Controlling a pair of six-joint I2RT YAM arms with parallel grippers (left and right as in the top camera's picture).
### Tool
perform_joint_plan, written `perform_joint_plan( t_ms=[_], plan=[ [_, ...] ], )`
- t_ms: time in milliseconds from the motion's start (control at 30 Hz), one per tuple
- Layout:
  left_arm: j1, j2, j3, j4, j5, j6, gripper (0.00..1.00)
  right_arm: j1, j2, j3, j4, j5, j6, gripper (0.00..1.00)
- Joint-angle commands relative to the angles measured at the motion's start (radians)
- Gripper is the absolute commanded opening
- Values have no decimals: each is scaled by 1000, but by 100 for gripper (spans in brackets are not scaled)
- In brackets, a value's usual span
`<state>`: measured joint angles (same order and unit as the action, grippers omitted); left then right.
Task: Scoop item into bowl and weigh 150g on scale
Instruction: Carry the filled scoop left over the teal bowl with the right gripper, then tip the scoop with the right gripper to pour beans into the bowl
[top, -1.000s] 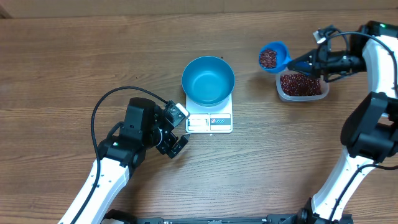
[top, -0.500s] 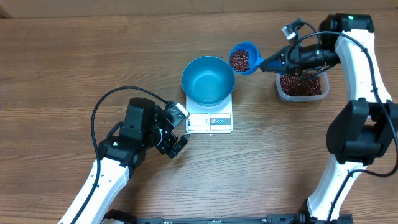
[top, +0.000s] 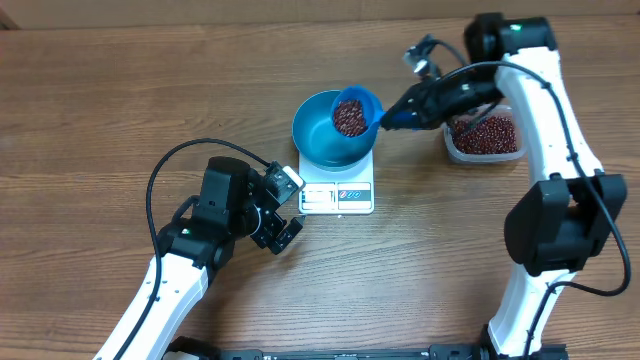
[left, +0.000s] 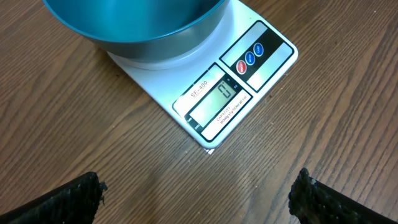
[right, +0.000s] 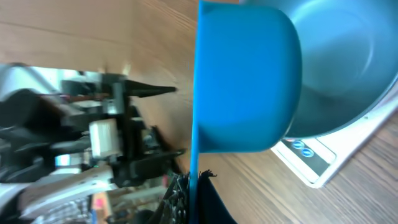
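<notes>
One scoopful of beans (top: 349, 117) hung over the bowl (top: 318, 145) — just beyond our right claw (top: 398, 120), clenched on the scoop (top: 370, 102) handle, which pointed bowlward; our left claw (top: 287, 212) gaped beside the scale (top: 337, 197).

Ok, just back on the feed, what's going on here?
The right gripper is shut on the handle of the blue scoop, which is loaded with beans and sits over the blue bowl on the scale. The visible part of the bowl is empty. The left gripper rests open beside the scale.
</notes>
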<state>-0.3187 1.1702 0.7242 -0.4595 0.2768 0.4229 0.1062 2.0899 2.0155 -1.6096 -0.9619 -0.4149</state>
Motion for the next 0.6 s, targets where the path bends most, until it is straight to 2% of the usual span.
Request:
perform_joint_plan(
  t_ms=[0, 200, 333, 567],
  plan=[
    [4, 8, -5, 0, 1, 19, 99, 28, -37, -2, 36, 124, 116, 4],
    [4, 8, -5, 0, 1, 19, 100, 93, -37, 1, 100, 267, 207, 4],
    [4, 8, -5, 0, 1, 19, 100, 135, -39, 2, 143, 289, 211, 4],
    [4, 8, -5, 0, 1, 19, 100, 212, -44, 19, 193, 441, 259, 4]
  ],
)
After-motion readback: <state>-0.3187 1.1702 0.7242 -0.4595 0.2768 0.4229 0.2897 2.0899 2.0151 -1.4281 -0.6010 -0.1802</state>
